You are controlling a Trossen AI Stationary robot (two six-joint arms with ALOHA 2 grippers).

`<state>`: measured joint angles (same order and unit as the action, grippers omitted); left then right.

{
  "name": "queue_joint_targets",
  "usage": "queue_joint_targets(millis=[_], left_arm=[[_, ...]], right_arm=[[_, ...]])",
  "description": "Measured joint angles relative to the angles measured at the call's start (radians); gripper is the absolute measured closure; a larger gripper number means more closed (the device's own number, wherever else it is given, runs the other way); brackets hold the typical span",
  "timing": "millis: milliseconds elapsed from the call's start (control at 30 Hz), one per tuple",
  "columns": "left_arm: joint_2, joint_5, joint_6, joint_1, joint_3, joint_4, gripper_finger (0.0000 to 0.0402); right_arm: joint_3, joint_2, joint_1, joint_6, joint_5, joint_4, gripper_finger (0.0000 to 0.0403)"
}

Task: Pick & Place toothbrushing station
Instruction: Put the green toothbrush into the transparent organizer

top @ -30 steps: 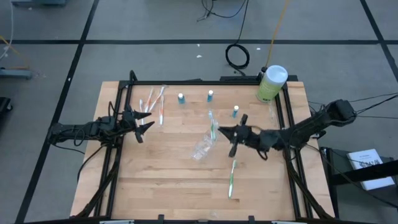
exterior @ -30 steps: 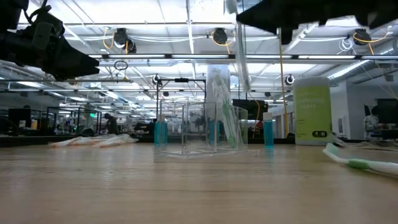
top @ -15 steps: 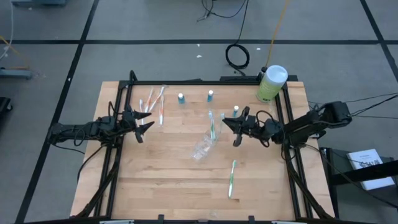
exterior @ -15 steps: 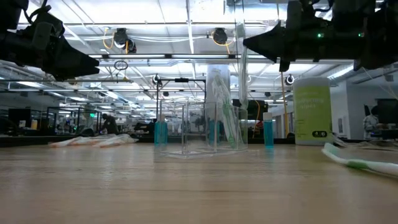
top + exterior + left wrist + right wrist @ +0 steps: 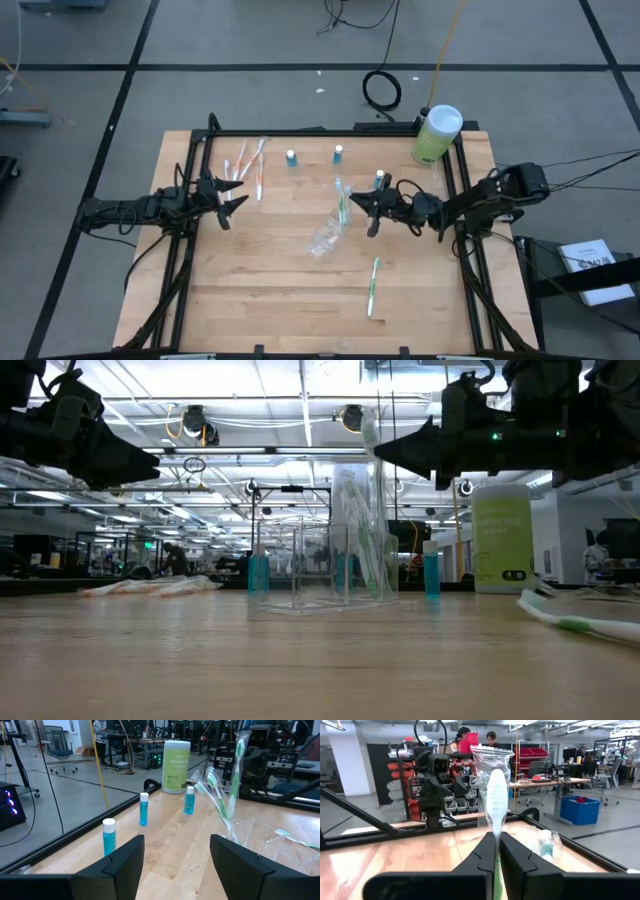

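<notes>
Just ahead of your right gripper (image 5: 372, 215) (clamped on a green-white toothbrush (image 5: 496, 802)) stands the clear holder (image 5: 330, 236); you've lowered the brush partway into it.

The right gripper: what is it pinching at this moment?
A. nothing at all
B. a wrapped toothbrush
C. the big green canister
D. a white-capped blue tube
B: the right gripper is shut on a wrapped toothbrush standing up between its fingers, held with its lower end in the clear holder, while the white-capped blue tubes and the canister stand untouched on the table.
</notes>
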<state>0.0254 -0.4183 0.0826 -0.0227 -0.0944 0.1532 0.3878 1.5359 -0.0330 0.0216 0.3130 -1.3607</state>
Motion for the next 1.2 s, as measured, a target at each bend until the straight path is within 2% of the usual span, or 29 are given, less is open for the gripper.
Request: queue_joint_targets(millis=[267, 467, 867, 1200], left_arm=[[0.0, 0.0, 0.0, 0.0, 0.0, 0.0, 0.0167], [0.0, 0.0, 0.0, 0.0, 0.0, 0.0, 0.0167], [0.0, 0.0, 0.0, 0.0, 0.0, 0.0, 0.0167], [0.0, 0.0, 0.0, 0.0, 0.0, 0.0, 0.0167]], right_arm=[[-0.002, 0.0, 0.001, 0.083, 0.011, 0.042, 0.0397], [-0.002, 0.0, 0.001, 0.234, 0.135, 0.124, 0.0397], [-0.002, 0.0, 0.0, 0.249, 0.135, 0.194, 0.0397], [-0.002, -0.001, 0.001, 0.26, 0.136, 0.229, 0.038]])
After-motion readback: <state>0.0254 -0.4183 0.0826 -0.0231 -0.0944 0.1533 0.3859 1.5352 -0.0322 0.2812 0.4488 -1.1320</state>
